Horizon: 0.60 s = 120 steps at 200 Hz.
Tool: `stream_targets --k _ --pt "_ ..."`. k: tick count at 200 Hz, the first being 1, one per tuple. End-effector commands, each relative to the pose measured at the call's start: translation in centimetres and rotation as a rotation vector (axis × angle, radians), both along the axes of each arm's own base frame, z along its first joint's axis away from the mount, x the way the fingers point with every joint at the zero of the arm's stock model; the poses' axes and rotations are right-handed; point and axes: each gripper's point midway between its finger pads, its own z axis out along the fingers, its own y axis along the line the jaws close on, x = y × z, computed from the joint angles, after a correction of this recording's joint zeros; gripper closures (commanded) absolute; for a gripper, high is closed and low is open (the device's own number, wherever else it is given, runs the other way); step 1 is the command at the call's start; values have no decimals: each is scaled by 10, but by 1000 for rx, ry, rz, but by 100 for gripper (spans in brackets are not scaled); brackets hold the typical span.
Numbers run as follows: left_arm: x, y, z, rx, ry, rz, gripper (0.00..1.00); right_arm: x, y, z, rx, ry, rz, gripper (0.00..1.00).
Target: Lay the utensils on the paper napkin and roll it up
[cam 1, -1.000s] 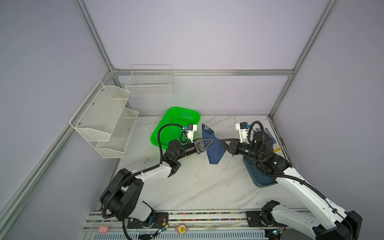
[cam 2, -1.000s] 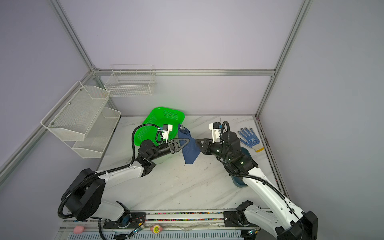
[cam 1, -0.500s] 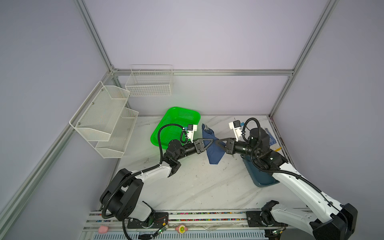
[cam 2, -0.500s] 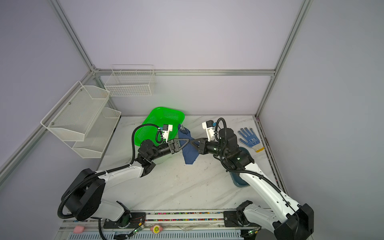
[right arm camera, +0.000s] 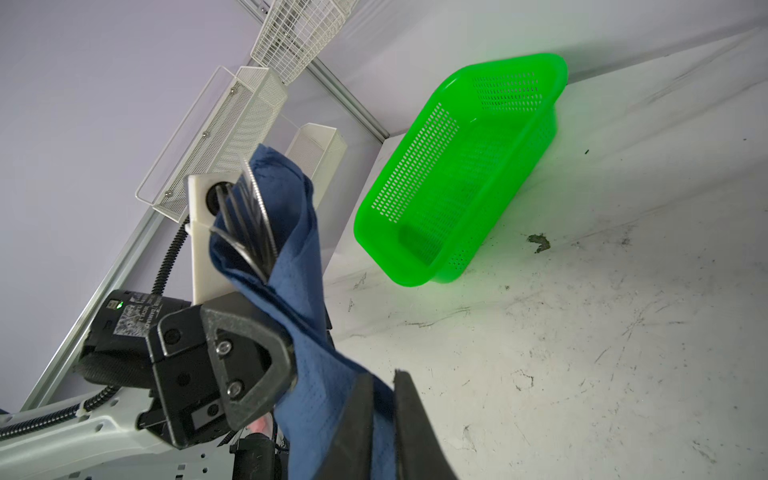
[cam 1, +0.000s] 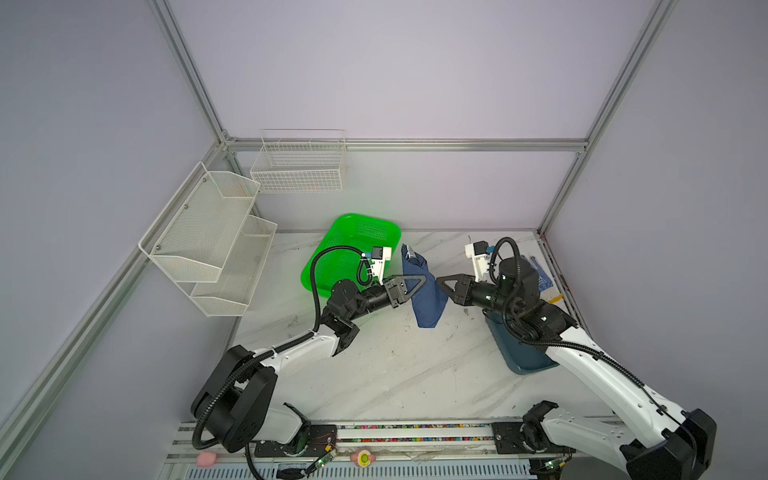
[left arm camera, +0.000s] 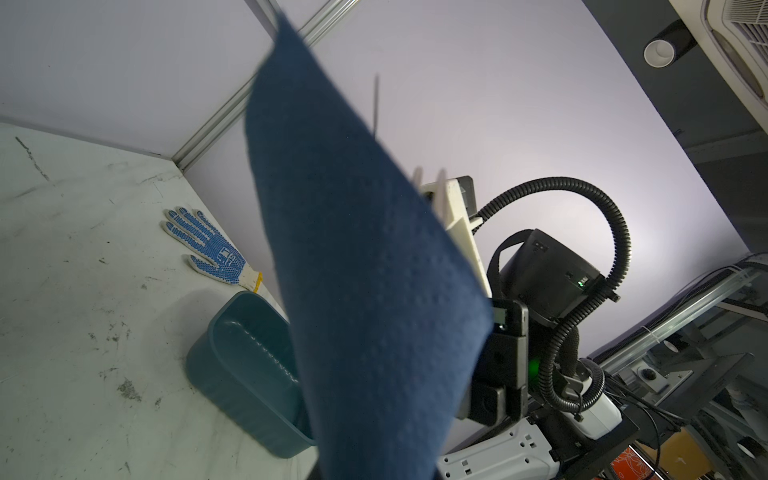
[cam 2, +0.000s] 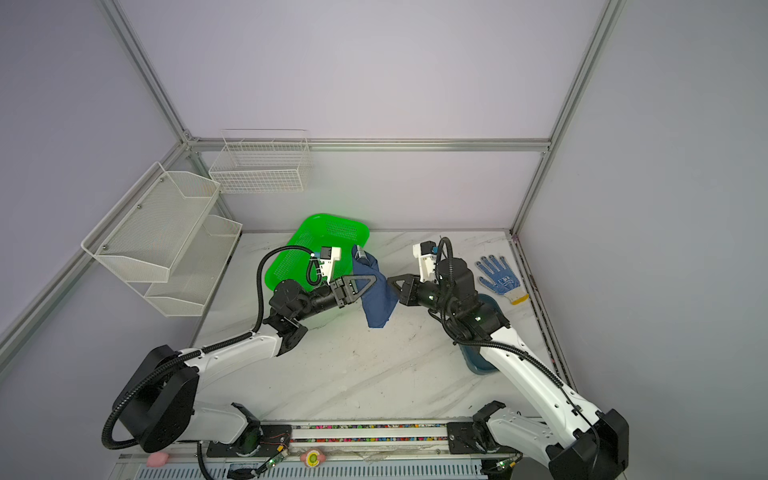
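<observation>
Mid-roll: my left hand (cam 1: 420, 281) is clenched on the paper napkin (cam 1: 430, 307), up off the surface (cam 1: 395, 365), utensils (right arm camera: 249, 220) poking out. My right hand (cam 1: 441, 281) doesn't grip yet; next I'd wrap that loose tail

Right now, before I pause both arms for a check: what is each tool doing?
Left tool: closed on the paper napkin, which hangs off the table with the utensils wrapped inside.
Right tool: part open beside the same paper napkin.
</observation>
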Motion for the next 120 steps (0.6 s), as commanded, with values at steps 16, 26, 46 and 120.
stream_targets --k 16,26,46,120 --pt "-5 8 59 -89 -164 21 89 -26 -10 36 50 -104 32 80" --pt "-5 8 60 -91 -165 24 89 -33 -8 39 58 -102 64 78" --pt "-4 9 60 -89 -164 31 89 -47 2 36 72 -90 168 76" --pt "-4 9 63 -93 -163 27 89 -41 16 -2 38 17 208 68"
